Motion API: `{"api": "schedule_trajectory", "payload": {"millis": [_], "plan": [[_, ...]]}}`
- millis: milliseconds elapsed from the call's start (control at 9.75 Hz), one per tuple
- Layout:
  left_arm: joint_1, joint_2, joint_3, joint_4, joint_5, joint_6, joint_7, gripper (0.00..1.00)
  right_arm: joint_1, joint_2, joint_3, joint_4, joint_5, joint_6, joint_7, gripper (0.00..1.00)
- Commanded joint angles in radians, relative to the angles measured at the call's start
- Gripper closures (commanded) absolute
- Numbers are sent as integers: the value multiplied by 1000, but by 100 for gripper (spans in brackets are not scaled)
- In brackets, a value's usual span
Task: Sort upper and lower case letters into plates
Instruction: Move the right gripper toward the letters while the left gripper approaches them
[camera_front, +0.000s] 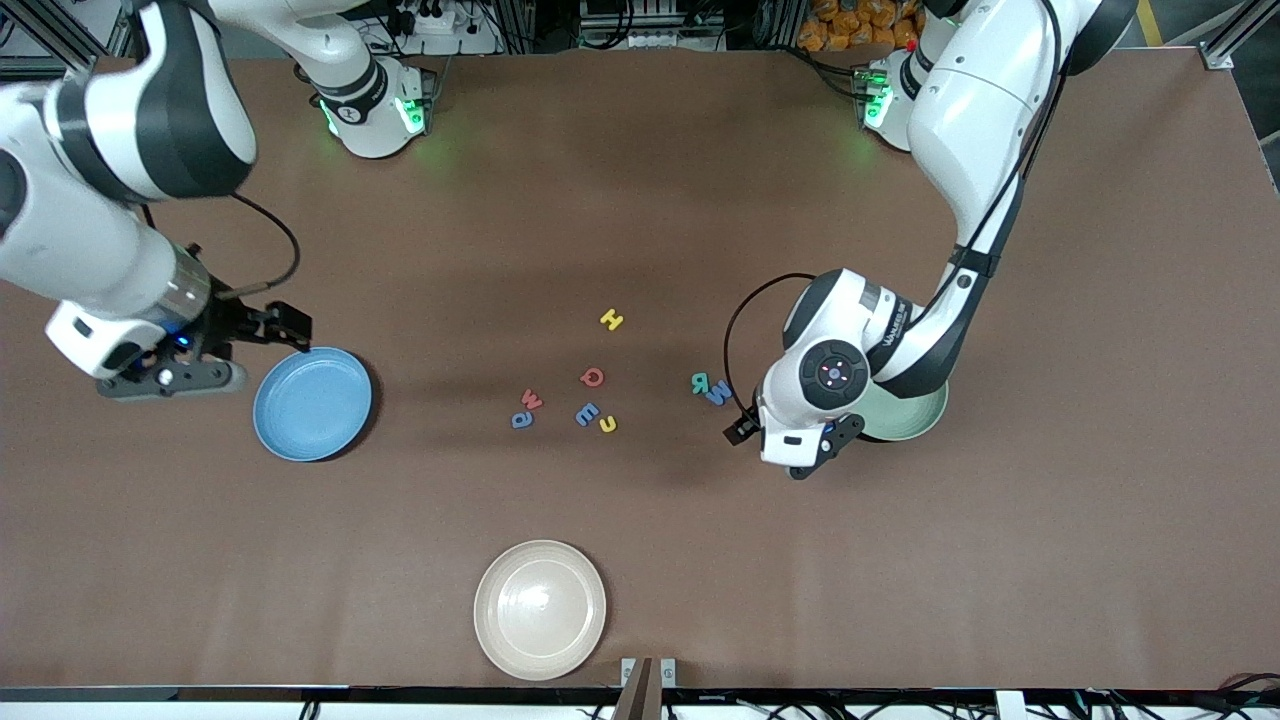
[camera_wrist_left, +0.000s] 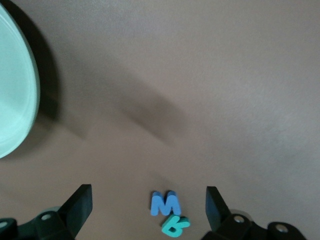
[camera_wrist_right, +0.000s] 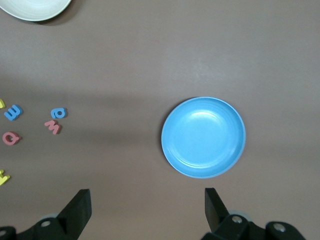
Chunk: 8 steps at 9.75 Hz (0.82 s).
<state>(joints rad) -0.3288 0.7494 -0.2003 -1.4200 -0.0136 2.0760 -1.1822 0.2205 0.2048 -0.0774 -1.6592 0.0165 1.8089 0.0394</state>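
eight letters: lay loose on the brown worktop (camera_front: 640, 560) in the middle stretch between the two plates, none in a plate.
yellow h (camera_front: 611, 319): lay alone, farthest of the letters from the front camera.
red q (camera_front: 592, 376): sat near the middle of the group, nearer the front camera than the yellow h.
red w (camera_front: 531, 400): lay just beside the blue a (camera_front: 522, 420), at the end of the group toward the right arm.
blue e (camera_front: 587, 414): lay just beside the yellow c (camera_front: 607, 424), both nearer the front camera than the red q.
teal r (camera_front: 700, 382): touched the blue m (camera_front: 718, 394), the pair lying toward the left arm's end, near the mint plate.
sky blue plate (camera_front: 312, 403): sat toward the right arm's end of the worktop, holding nothing.
mint green plate (camera_front: 915, 415): sat toward the left arm's end, partly hidden under the left arm in the front view, what showed of it bare.
cream plate (camera_front: 540, 609): sat nearest the front camera, well apart from the letters.
left gripper (camera_wrist_left: 149, 210): released, fingers spread wide, hovering over the worktop with the blue m and teal r between its fingers in the left wrist view, holding nothing.
right gripper (camera_wrist_right: 147, 212): released, fingers spread wide, hovering over the worktop beside the sky blue plate, holding nothing.
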Motion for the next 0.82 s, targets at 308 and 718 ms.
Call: {"api": "schedule_trajectory", "payload": {"millis": [308,718], "plan": [[-32,57,1,13,-52,87,-83,0,195,270,-7,36,25,257,76,0],[-88,62,5,-14,-48,87,-148,0,232,459,-7,147,30,286,164,0]]}}
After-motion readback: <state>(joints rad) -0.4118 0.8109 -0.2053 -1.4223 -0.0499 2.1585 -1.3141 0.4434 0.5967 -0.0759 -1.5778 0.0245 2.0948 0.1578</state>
